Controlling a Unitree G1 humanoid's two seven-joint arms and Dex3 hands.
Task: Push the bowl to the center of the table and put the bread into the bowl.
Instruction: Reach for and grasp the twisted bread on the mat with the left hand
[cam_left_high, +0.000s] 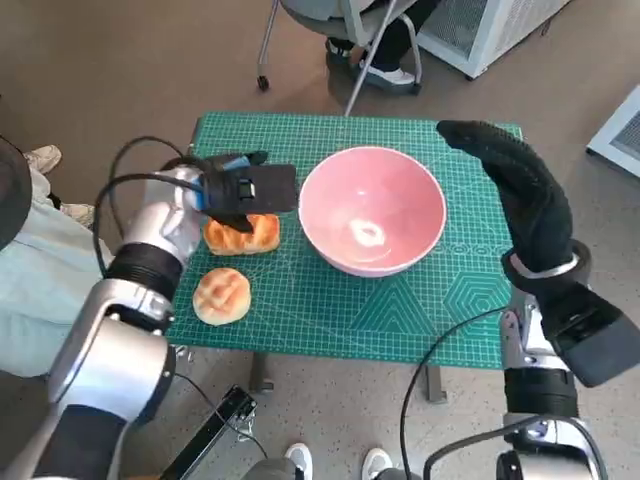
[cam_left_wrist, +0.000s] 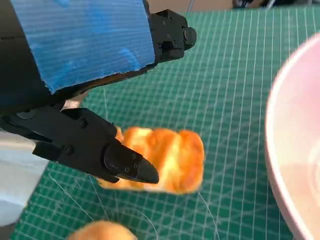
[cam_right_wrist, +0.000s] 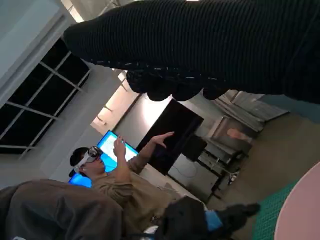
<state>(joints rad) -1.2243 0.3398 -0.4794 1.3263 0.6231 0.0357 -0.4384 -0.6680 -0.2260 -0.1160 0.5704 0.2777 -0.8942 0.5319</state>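
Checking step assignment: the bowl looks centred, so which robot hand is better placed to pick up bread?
Left. The left robot hand hovers right over the oblong bread, fingers apart. The right robot hand is raised on the bowl's far side, away from both breads.

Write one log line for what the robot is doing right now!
bowl: mid-table, empty | left hand: over long bread, open | round bread: untouched | right hand: raised beside bowl, holding nothing
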